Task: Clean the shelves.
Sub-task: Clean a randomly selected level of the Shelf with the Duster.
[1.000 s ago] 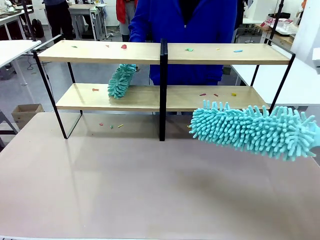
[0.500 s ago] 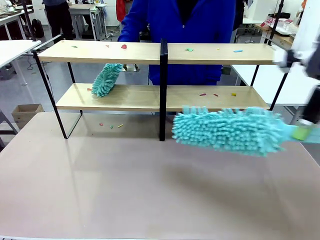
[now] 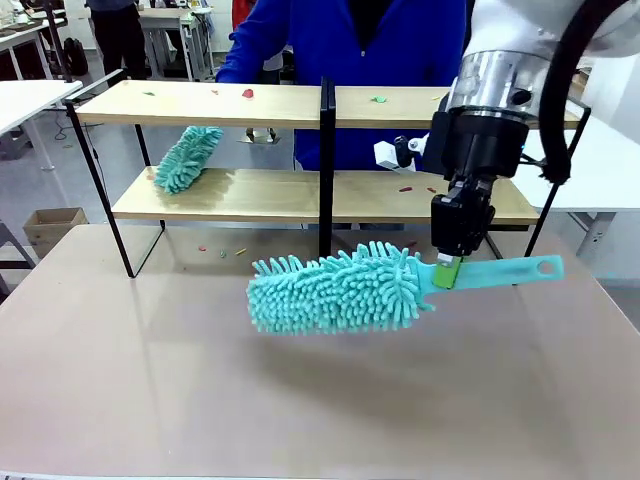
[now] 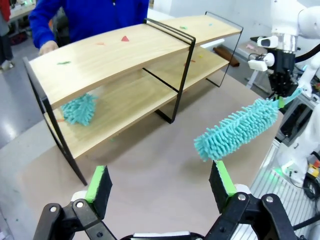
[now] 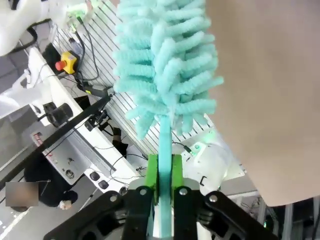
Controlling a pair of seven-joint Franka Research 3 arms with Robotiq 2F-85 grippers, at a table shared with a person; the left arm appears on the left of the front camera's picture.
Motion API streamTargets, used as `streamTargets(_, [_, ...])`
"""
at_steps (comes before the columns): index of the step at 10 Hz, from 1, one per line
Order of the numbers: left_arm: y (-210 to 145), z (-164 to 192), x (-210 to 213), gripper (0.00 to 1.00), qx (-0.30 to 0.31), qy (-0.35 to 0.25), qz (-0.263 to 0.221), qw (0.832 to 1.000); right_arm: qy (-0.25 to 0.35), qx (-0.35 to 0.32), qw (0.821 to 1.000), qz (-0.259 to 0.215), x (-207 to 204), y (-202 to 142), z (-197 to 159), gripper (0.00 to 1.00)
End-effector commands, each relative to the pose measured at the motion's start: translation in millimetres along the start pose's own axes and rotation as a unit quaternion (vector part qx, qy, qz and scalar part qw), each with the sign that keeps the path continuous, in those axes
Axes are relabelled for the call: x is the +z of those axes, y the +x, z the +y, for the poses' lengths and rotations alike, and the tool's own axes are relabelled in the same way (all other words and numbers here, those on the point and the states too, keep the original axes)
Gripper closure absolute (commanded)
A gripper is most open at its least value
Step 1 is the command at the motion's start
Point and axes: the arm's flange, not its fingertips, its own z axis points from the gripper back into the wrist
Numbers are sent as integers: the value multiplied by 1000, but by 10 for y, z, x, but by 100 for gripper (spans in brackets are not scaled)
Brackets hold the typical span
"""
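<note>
Turquoise chenille duster (image 3: pixel 340 290) hangs mid-frame over the beige table (image 3: pixel 200 400), head pointing left. The right gripper (image 3: pixel 447 272) is clamped on its flat handle, green pads pinching it. The shelves (image 3: pixel 230 195) span the upper half of the front view, with coloured scraps (image 3: pixel 247 93) on both boards. A second duster (image 3: pixel 187 157) pokes in between the boards at upper left, in front of a person in blue (image 3: pixel 350 40). In its own wrist view the left gripper (image 4: pixel 160 181) is spread wide, holding nothing.
</note>
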Motion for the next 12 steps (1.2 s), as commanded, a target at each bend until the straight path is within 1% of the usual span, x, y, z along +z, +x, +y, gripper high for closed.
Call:
streamTargets(1, [0, -2, -1, 0, 0, 0, 2, 1000, -4, -18, 998, -52, 119, -186, -88, 88])
streamTargets(2, [0, -2, -1, 0, 0, 0, 2, 1000, 0, 0, 1000, 0, 0, 0, 0, 88])
streamTargets(3, [0, -2, -1, 0, 0, 0, 2, 1000, -17, -18, 1000, -16, -74, 119, 35, 88])
streamTargets(4, [0, -2, -1, 0, 0, 0, 2, 1000, -19, -15, 999, -29, -158, 216, 63, 88])
streamTargets(5, [0, -2, -1, 0, 0, 0, 2, 1000, -29, -39, 998, -46, -249, 268, 108, 88])
streamTargets(6, [0, -2, -1, 0, 0, 0, 2, 1000, -23, -49, 996, -77, -353, 311, 186, 88])
streamTargets(7, [0, -2, -1, 0, 0, 0, 2, 1000, -27, -80, 991, -108, -496, 366, 264, 88])
streamTargets(8, [0, -2, -1, 0, 0, 0, 2, 1000, -12, -115, 981, -153, -571, 434, 310, 88])
streamTargets(9, [0, -2, -1, 0, 0, 0, 2, 1000, -33, -130, 980, -146, -680, 520, 372, 88])
streamTargets(10, [0, -2, -1, 0, 0, 0, 2, 1000, -32, -120, 986, -112, -769, 661, 394, 88])
streamTargets(11, [0, -2, -1, 0, 0, 0, 2, 1000, -38, -129, 982, -131, -762, 819, 367, 88])
streamTargets(12, [0, -2, -1, 0, 0, 0, 2, 1000, -27, -120, 977, -172, -661, 932, 338, 88])
